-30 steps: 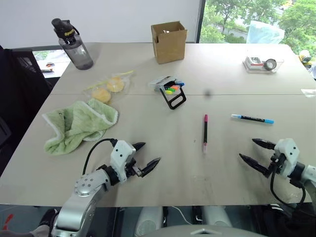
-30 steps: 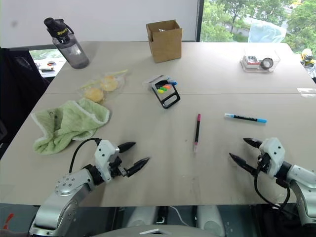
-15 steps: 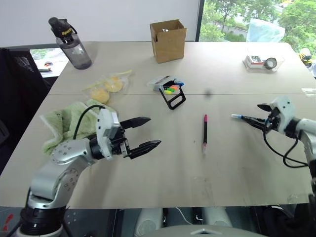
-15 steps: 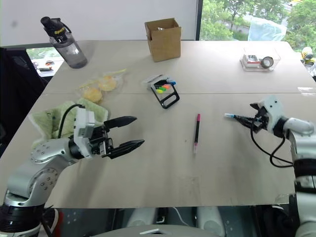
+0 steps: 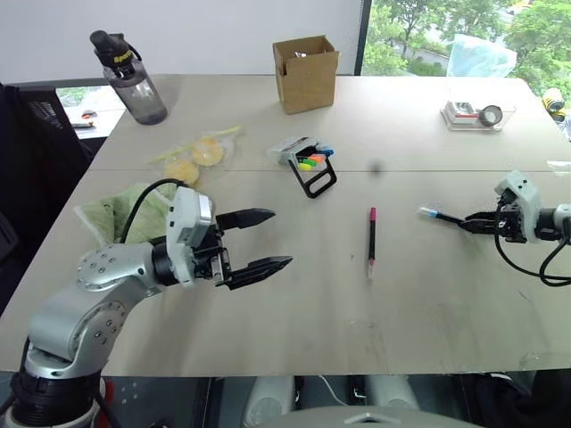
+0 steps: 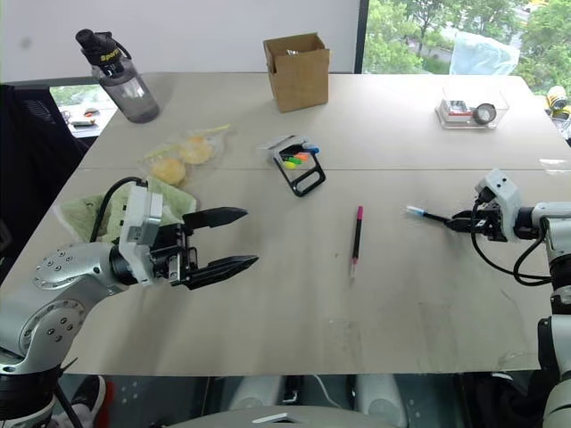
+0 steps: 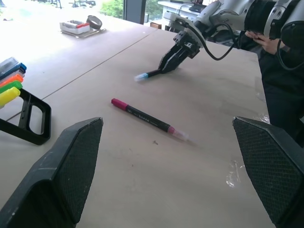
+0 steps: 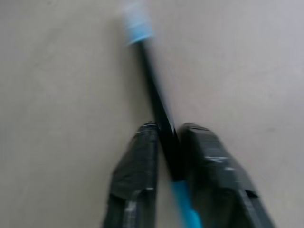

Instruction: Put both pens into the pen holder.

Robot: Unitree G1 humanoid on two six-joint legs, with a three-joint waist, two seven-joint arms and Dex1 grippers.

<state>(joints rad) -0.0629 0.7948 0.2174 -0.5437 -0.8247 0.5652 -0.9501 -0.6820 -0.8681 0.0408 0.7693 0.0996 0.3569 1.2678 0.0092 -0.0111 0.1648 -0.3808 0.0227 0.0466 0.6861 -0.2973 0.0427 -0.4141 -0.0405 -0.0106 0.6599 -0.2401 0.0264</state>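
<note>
A: What do the head views show?
B: The right gripper (image 5: 482, 219) has just reached across the tabletop (image 5: 428, 294) and pinched its fingers on the blue pen (image 5: 443, 215). The pink pen (image 5: 371, 237) lies mid-table, the pen holder (image 5: 308, 162) beyond it.

A: And the wrist views?
B: The left gripper (image 5: 254, 241) has risen, fingers spread, empty. On the right, the fingers (image 8: 135, 175) clamp the barrel: first pen secured, not yet lifted.

On the table (image 5: 268, 321), one pen (image 5: 371, 241) lies between holder (image 5: 308, 162) and other pen (image 5: 443, 215).
</note>
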